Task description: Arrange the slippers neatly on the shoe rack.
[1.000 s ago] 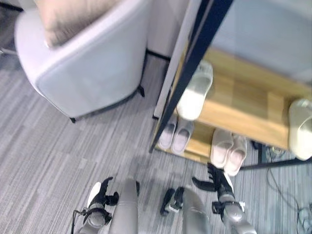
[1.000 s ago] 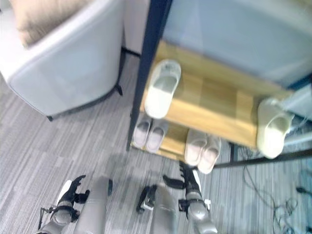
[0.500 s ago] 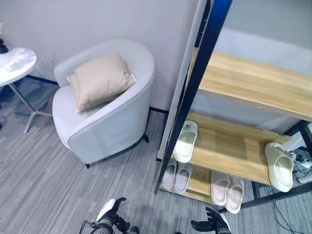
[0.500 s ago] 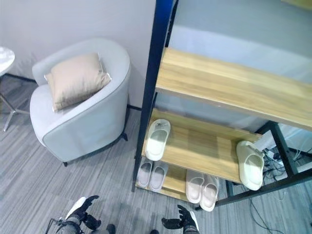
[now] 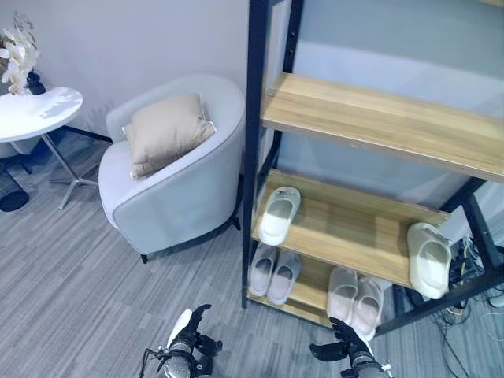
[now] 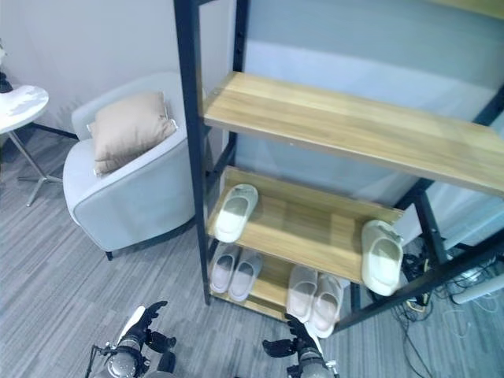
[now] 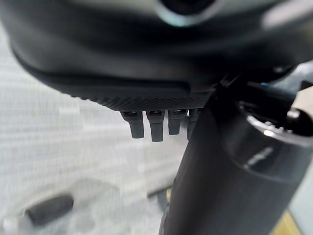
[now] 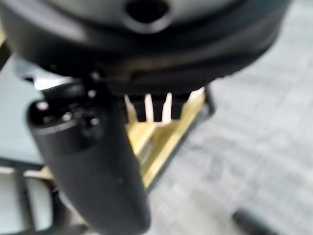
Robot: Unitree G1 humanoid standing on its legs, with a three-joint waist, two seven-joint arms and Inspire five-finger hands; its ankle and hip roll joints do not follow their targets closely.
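The shoe rack carries 6 slippers: 1 cream slipper and 1 more cream slipper on the middle shelf, and 2 pairs on the bottom shelf, a grey pair and a pinkish pair. Beside it stand 1 armchair with 1 cushion and 1 round desk. 2 hands show, the left hand and the right hand.
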